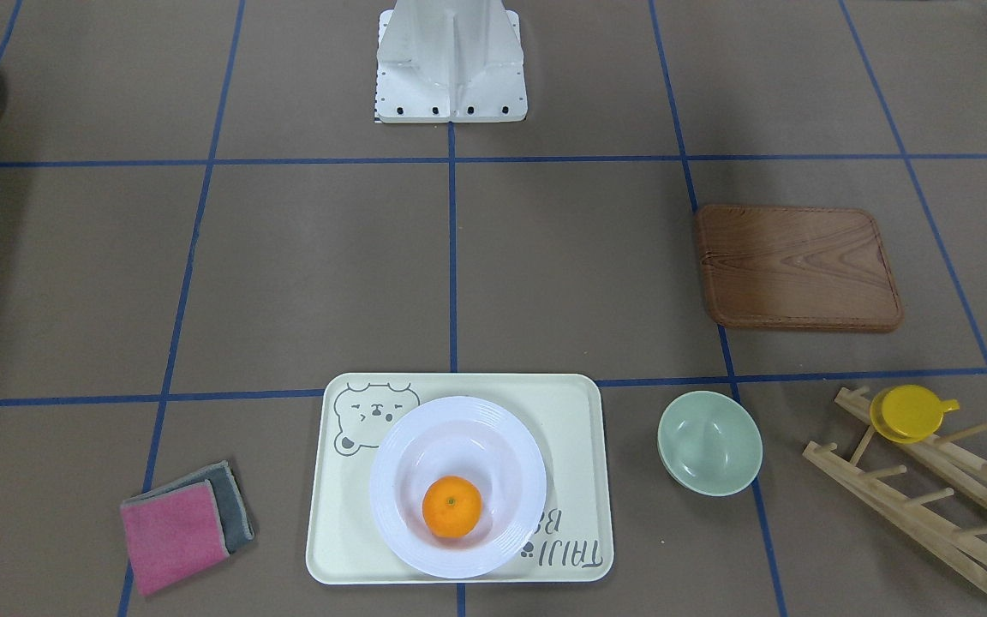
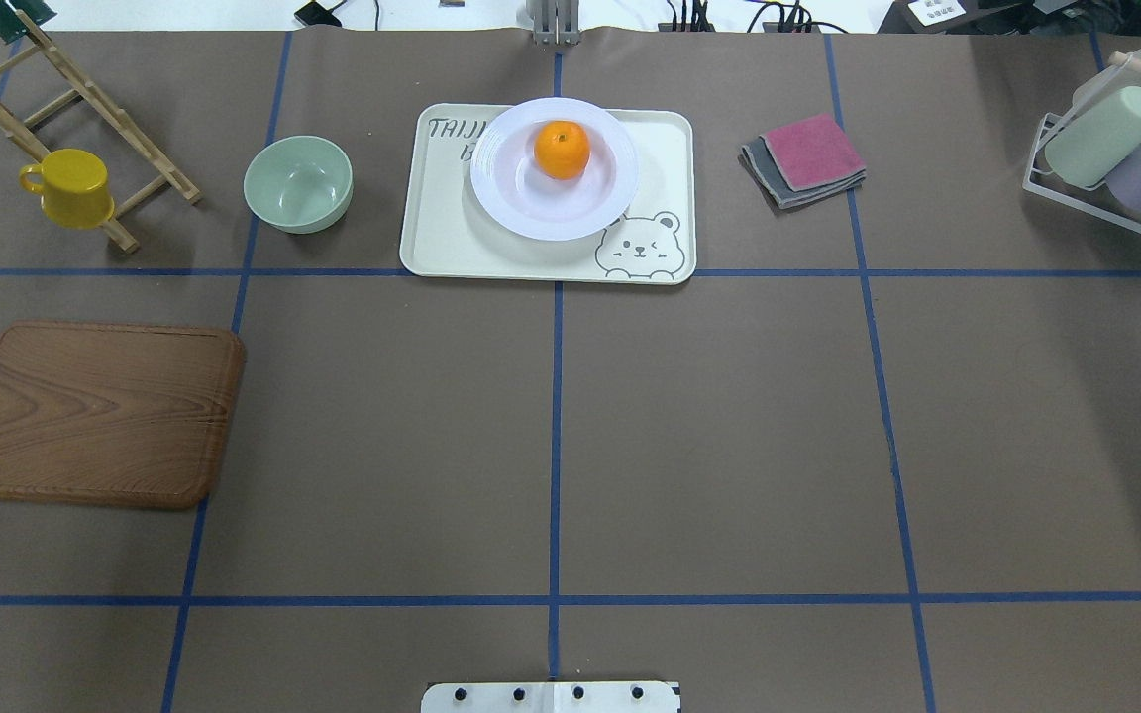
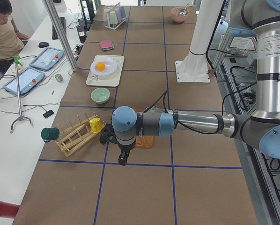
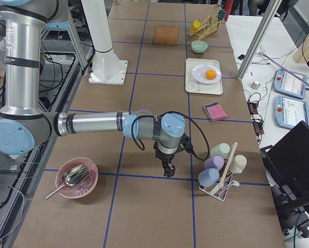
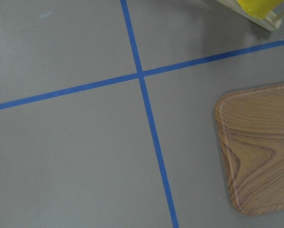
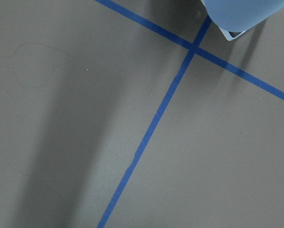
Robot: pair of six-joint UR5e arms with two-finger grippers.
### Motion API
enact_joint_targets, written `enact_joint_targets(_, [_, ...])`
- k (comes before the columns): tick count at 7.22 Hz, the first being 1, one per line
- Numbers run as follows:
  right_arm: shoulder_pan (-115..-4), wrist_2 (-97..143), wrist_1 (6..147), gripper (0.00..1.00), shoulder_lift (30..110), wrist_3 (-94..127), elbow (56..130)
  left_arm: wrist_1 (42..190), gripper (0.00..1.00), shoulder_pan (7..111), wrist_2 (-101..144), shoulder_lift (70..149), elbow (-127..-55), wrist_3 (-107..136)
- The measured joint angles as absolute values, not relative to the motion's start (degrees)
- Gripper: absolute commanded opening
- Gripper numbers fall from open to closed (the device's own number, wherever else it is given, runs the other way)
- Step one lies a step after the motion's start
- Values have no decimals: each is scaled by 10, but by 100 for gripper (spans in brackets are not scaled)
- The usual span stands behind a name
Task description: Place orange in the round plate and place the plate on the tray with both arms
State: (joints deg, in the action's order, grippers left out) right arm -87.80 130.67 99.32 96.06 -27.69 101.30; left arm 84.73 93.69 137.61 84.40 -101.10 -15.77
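The orange (image 1: 451, 506) lies inside the white round plate (image 1: 493, 428), and the plate rests on the cream bear tray (image 1: 575, 411). From overhead the orange (image 2: 562, 150) sits off-centre in the plate (image 2: 521, 198), toward the far edge of the tray (image 2: 442, 238). Both arms are away from the tray. My left gripper (image 3: 123, 159) hangs over the table by the wooden board. My right gripper (image 4: 169, 170) points down beside the cup rack. Neither shows in any view but the side views, so I cannot tell whether they are open or shut.
A pale green bowl (image 2: 298, 183) stands left of the tray, and folded pink and grey cloths (image 2: 806, 158) lie to its right. There is a wooden board (image 2: 95, 411), a yellow cup (image 2: 70, 186) on a wooden rack, a cup rack (image 2: 1115, 149), and a pink bowl (image 4: 77, 178). A person (image 3: 2, 33) sits at the side bench.
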Motion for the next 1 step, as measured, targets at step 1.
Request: enact_joint_targets(1, [-878,1307,993,100,961,-277,1013,847,100,937,1376,844,-1012,-157])
